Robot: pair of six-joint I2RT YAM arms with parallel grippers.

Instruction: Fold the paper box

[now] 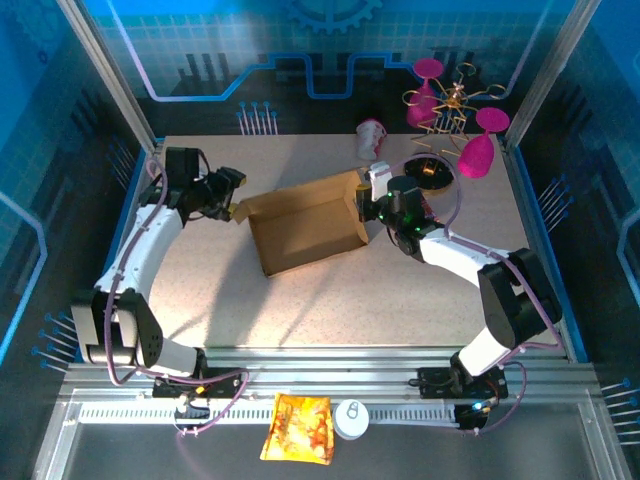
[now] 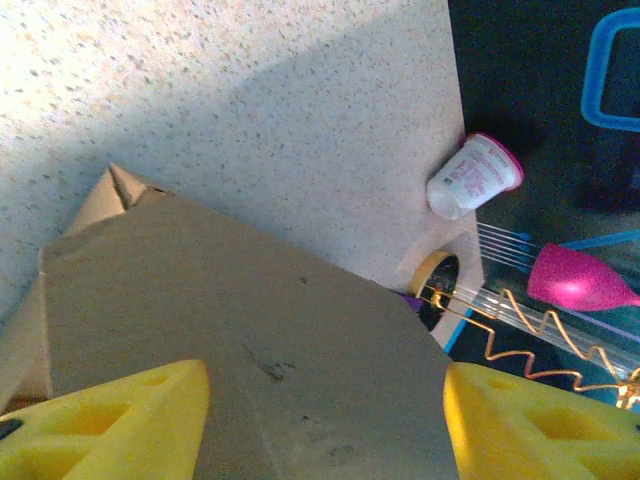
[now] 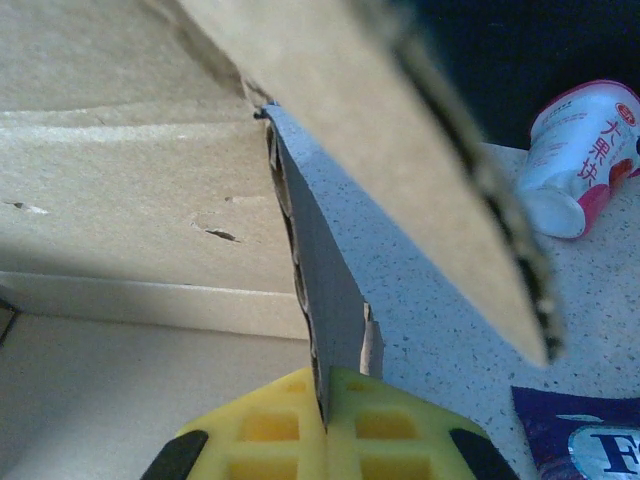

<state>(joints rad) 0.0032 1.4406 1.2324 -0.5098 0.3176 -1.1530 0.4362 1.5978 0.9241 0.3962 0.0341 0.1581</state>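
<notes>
Tabletop [image 1: 300, 310]: speckled, brightly lit at centre.
Paper box [image 1: 305, 225]: open-topped at tabletop centre, long axis about 8 to 2 o'clock.
Right pincer [image 3: 322, 400]: clamped on the box's 3 o'clock wall edge.
Left pincer [image 2: 325, 400]: spread apart at the 9 o'clock flap, box lying toward 3 o'clock from it.
Hidden: pad contact with flap unclear; flap's crease cut off.
</notes>
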